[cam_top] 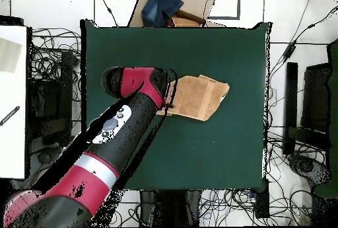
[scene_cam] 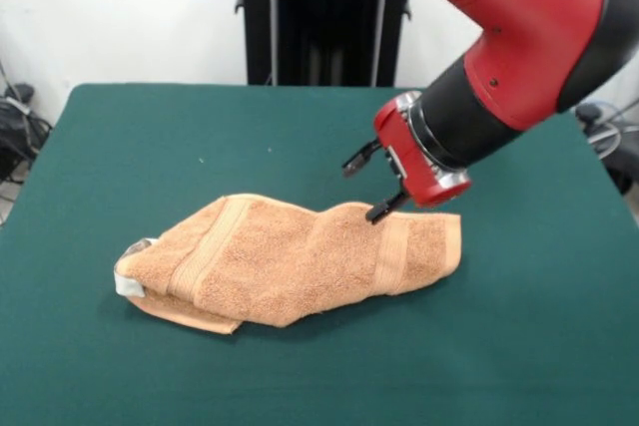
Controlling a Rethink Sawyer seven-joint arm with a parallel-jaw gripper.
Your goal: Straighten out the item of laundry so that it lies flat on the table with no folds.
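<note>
The towel [scene_cam: 300,261] lay on the table [scene_cam: 120,147], a little toward the near edge in the front view and roughly midway across, stretched left to right with its lower left portion folded over on itself. Its loop tag [scene_cam: 131,276] sat at the towel's far left end. The arm [scene_cam: 529,37] came down from the upper right, and the gripper [scene_cam: 374,187] stood at the towel's upper right edge, its lower finger above the cloth, its upper finger apart above the table. In the overhead view the arm [cam_top: 112,146] reached from the lower left, and the towel [cam_top: 198,96] lay just right of its end, with a box [cam_top: 188,10] beyond the table's top edge.
</note>
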